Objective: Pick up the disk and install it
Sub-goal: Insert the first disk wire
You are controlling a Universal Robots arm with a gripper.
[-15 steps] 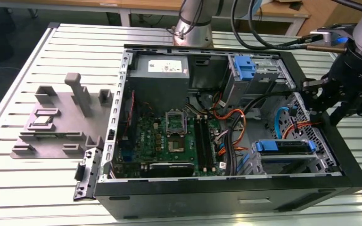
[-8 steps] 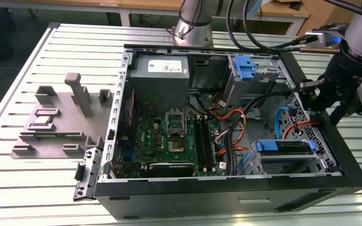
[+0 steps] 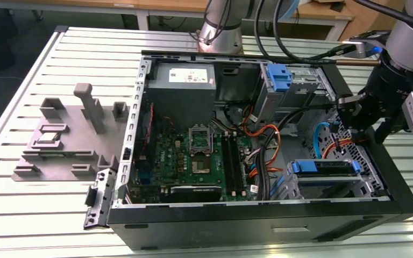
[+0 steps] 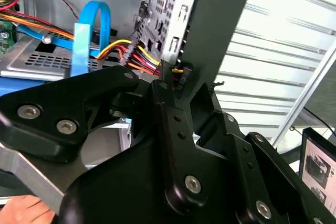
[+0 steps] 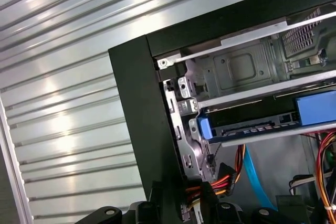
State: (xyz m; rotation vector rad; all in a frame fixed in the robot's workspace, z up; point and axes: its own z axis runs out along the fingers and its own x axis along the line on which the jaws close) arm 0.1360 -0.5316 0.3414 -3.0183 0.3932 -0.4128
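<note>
The disk (image 3: 324, 167), grey metal in a blue plastic carrier, lies flat in the metal drive bay at the near corner of the open computer case, on the exterior view's right. In the first wrist view the disk (image 5: 247, 128) sits in a bay slot with its connector edge facing out and the blue carrier around it. My black gripper (image 3: 357, 119) hangs at the case's wall on the exterior view's right, a little above and behind the disk, holding nothing I can see. Its black linkage (image 4: 173, 145) shows close up beside that wall and a bundle of yellow, red and orange wires.
The case (image 3: 400, 199) lies open on a slatted metal table. Inside are a motherboard (image 3: 192, 156), a grey power supply box (image 3: 185, 78), a blue bracket (image 3: 282, 78) on the upper bay, and a light-blue cable (image 4: 89, 30). A grey fixture (image 3: 70, 140) stands beside it.
</note>
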